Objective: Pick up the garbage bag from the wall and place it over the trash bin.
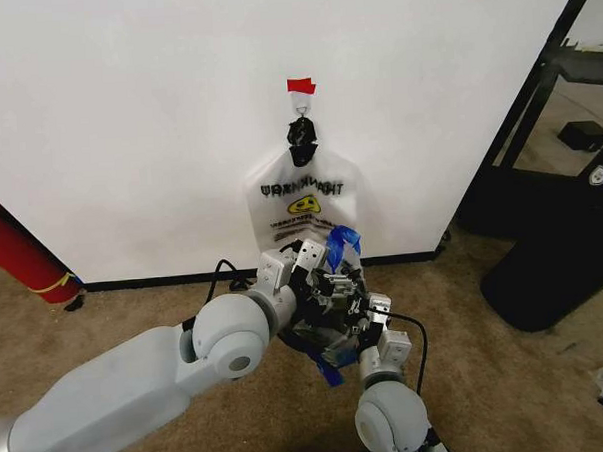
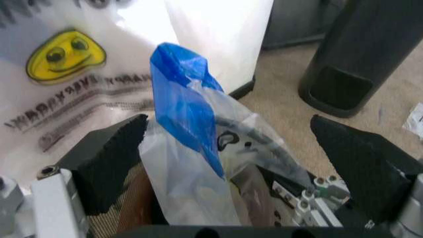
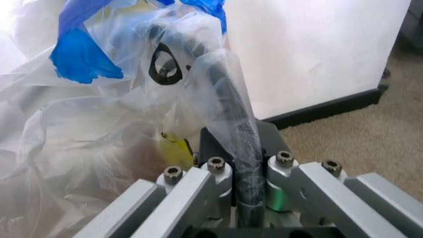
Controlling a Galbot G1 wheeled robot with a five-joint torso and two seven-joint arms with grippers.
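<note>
Here, closest to the robot, the right gripper (image 3: 244, 191) is clenched on a twisted strand of the garbage bag (image 1: 299, 208), which runs up between its jaws in the right wrist view. I judge this pinch is meant to keep the bag's mouth from slipping.

Just beyond it, the left gripper (image 2: 228, 158) stands released, its dark pads (image 2: 109, 158) wide to either side of a blue-taped handle (image 2: 182, 99), touching neither side; it looks placed to close on that handle.

Farther off, the head view shows what the wrist views cannot: the bag hangs right way up on the wall (image 1: 126, 114), its knotted end on a small hook (image 1: 301, 104) under red tape (image 1: 300, 86), so it is not yet freed. The left wrist view shows the yellow smiley (image 2: 65, 55) close up.
</note>
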